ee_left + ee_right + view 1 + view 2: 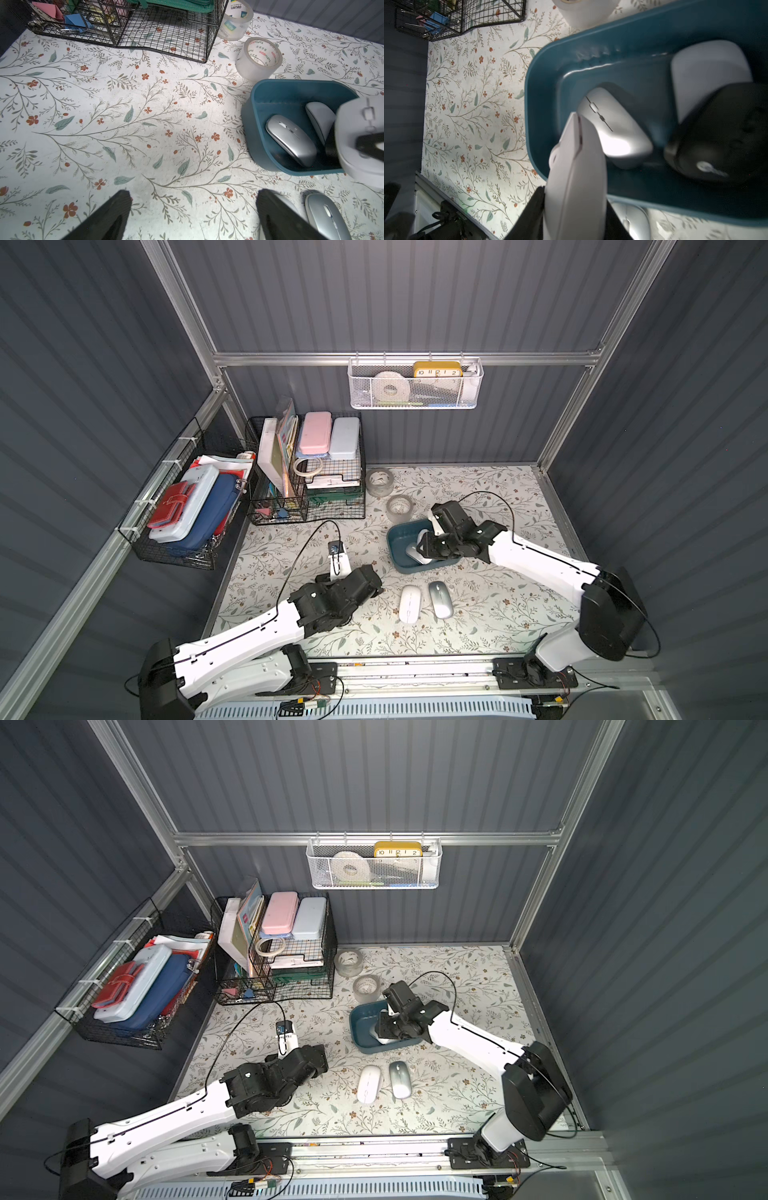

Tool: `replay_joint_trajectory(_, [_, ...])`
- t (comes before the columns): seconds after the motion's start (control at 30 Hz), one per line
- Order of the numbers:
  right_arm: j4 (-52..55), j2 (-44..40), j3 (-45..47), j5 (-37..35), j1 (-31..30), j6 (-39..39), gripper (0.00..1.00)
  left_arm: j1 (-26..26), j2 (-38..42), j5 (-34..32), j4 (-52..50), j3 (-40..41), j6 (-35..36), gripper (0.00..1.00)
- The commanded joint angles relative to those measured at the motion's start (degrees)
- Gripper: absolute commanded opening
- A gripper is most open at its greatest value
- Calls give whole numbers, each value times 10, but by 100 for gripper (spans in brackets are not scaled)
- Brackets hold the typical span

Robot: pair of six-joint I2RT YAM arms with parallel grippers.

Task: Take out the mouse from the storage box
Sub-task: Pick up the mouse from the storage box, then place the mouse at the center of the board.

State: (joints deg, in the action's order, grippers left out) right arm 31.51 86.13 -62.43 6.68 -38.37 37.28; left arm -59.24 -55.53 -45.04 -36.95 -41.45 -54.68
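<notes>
Overhead, right arm (523, 551) hides most of storage box (397, 544).

Even, bright light — wrist-view blur

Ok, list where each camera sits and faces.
Top views: high above the bases, looking down on the floral table; left arm and right arm show.
Left wrist: behind the open left gripper, facing the dark teal plastic storage box.
Right wrist: behind the right gripper, shut on a white plastic mouse at that box.
Shared: the box.

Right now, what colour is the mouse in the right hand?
White; that mouse shows best in the right wrist view, clamped in the right hand.
</notes>
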Motion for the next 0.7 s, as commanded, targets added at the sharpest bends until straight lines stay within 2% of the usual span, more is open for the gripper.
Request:
replay_joint_trajectory(0.0, [28, -67, 39, -5, 23, -2, 30, 4, 8, -5, -9, 10, -3, 99])
replay_joint_trajectory(0.3, [86, -240, 158, -13, 87, -11, 32, 4, 3, 0, 7, 10, 7, 99])
replay_joint_trajectory(0.5, [125, -302, 208, -35, 97, -5, 32, 4, -7, 4, 14, 8, 10, 99])
replay_joint_trajectory(0.67, [130, -319, 243, -50, 97, 0, 32, 4, -18, 11, 24, 2, 19, 99])
